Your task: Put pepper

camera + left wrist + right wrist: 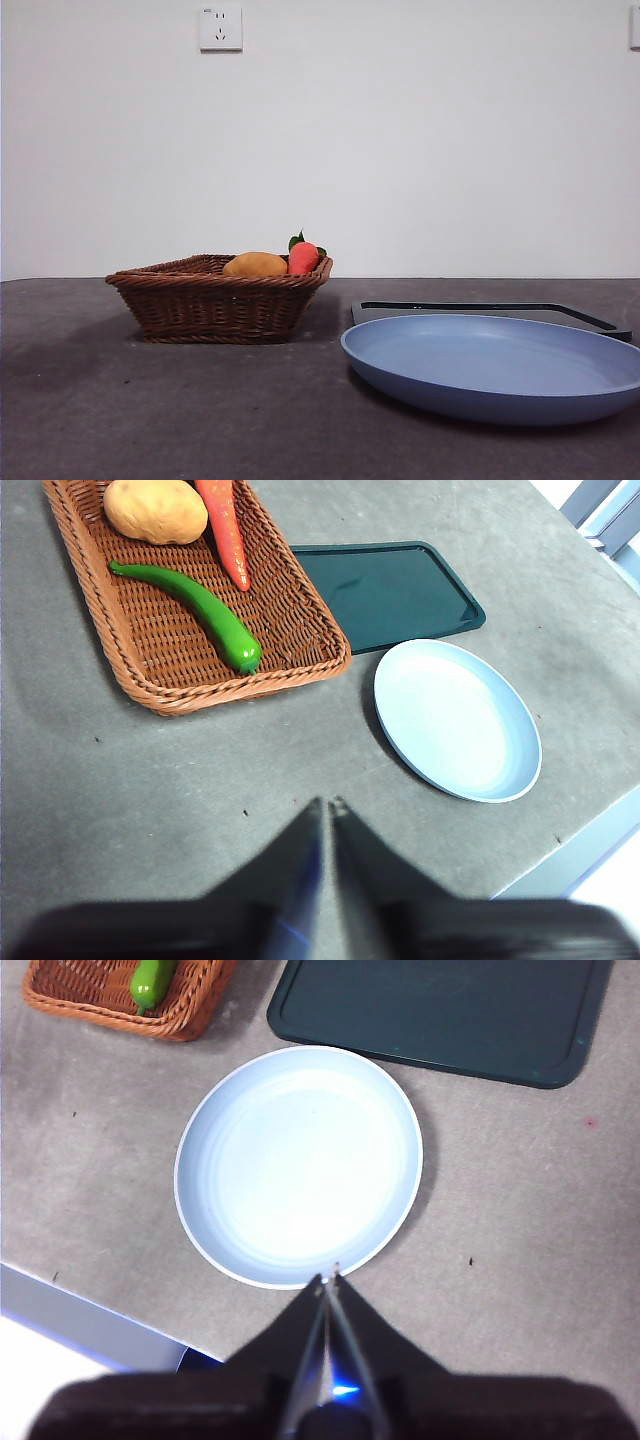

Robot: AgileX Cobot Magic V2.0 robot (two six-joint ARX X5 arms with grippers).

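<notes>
Grey table (150,780) — pepper (205,610) in basket (300,610); left tool (327,805), right tool (329,1278) closed, empty.

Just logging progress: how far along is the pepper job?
Nothing looks done. The pepper lies in the basket beside the carrot and the yellow fruit. The plate and the tray hold nothing. Nothing is in hand: the left tool and the right tool are shut, off the pepper. The grasp and the placing remain.

The long, glossy, curved green pepper (200,610) lies flat in the brown wicker basket (150,650), just beside the orange carrot (225,530).
</notes>
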